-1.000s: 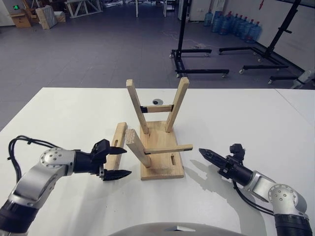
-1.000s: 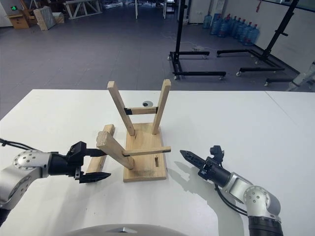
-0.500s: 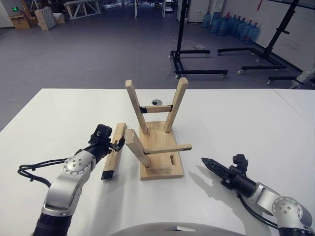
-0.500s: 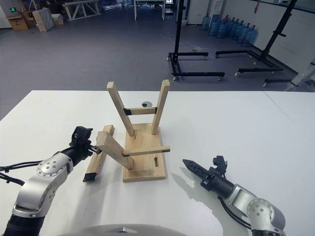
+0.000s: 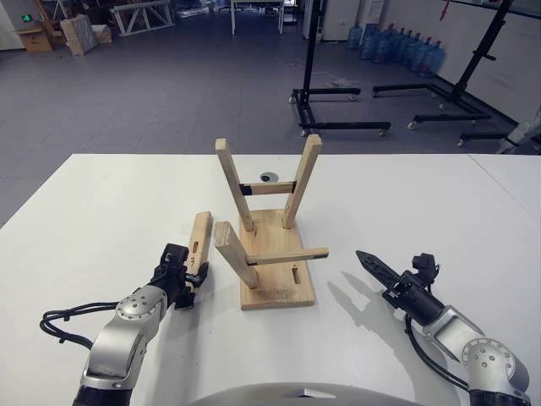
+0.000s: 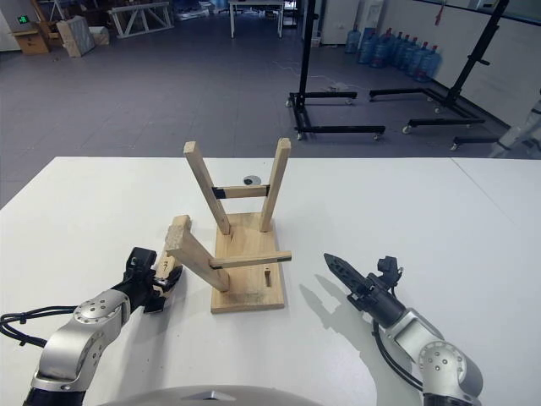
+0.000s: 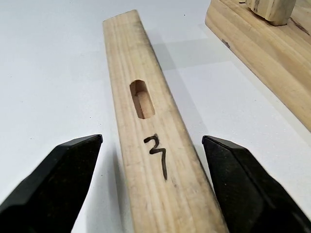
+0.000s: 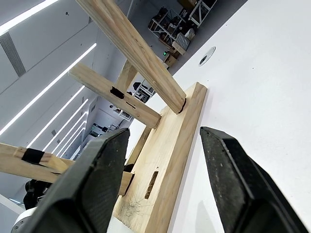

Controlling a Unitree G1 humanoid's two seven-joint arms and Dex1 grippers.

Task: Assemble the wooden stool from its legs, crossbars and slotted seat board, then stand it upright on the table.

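Now the seat board lies flat on the table with three legs standing up out of it. Two far legs lean apart toward their tops and are joined by a crossbar. A near leg tilts toward the robot's left at the board's near left corner; a second crossbar runs from it to the right, its far end free above the board. An open slot shows in the board under that free end.

A fourth leg lies flat on the table just left of the board, a slot in its upper face. The left gripper sits at its near end, fingers spread to either side of the wood and not touching it.

The right gripper is to the right of the board, apart from it, pointing at it low over the table, its fingers spread with nothing between them
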